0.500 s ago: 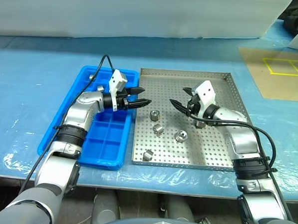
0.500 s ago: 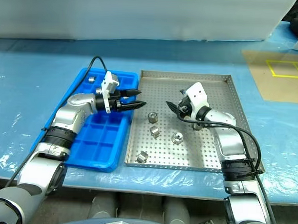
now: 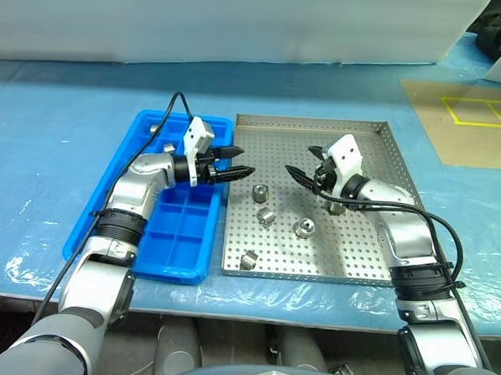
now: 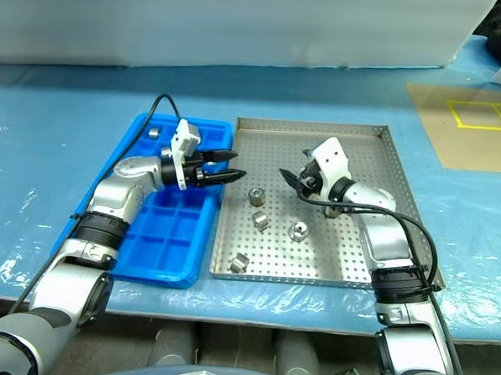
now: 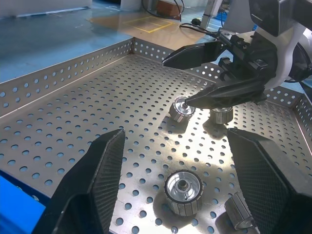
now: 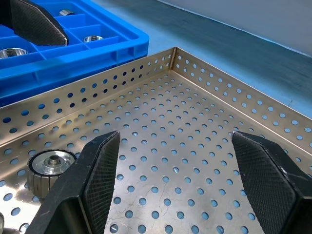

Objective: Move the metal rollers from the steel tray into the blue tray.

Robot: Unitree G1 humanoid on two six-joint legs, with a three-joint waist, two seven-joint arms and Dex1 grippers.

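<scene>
The steel tray (image 3: 366,147) lies right of the blue tray (image 3: 179,234) on the blue-covered table. Several metal rollers rest loose on the steel tray, among them one (image 3: 259,191) nearest my left gripper, another (image 3: 304,228) mid-tray and one (image 3: 249,260) by the front rim. Three rollers (image 3: 169,148) sit in the blue tray's far compartments. My left gripper (image 3: 243,159) hovers open and empty over the seam between the trays, pointing right. Facing it, my right gripper (image 3: 301,161) hangs open and empty above the steel tray, with a roller (image 3: 336,208) below its wrist.
A white wall panel (image 3: 242,19) stands behind the trays. A brown mat with yellow tape lines (image 3: 473,115) lies at the far right. Blue plastic sheeting (image 3: 33,159) covers the table around both trays.
</scene>
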